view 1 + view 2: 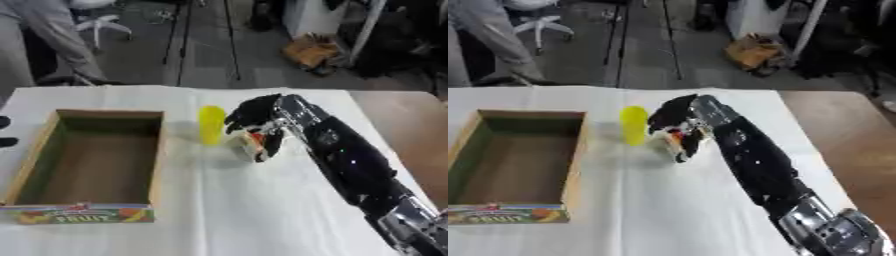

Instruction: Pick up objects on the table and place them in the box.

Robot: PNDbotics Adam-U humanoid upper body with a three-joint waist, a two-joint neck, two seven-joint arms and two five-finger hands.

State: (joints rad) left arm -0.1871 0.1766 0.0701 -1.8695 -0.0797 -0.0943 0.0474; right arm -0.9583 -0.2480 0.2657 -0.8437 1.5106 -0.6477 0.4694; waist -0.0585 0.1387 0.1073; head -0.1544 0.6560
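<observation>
My right hand (255, 119) reaches in from the lower right to the middle of the white table, its fingers curled down over a small white and red object (248, 143). The object shows partly beneath the fingers; I cannot tell whether it is lifted. Just left of the hand a yellow upright object (211, 124) stands on the cloth, close to the fingers. The open cardboard box (158, 150) lies at the left, with nothing visible inside it. Of my left hand only dark tips (4, 142) show at the left edge.
The box's front flap carries a fruit print (83, 215). White cloth (236, 210) covers the table; bare brown tabletop (402, 125) shows to the right. Beyond the far edge are a chair, stands and a brown bag on the floor.
</observation>
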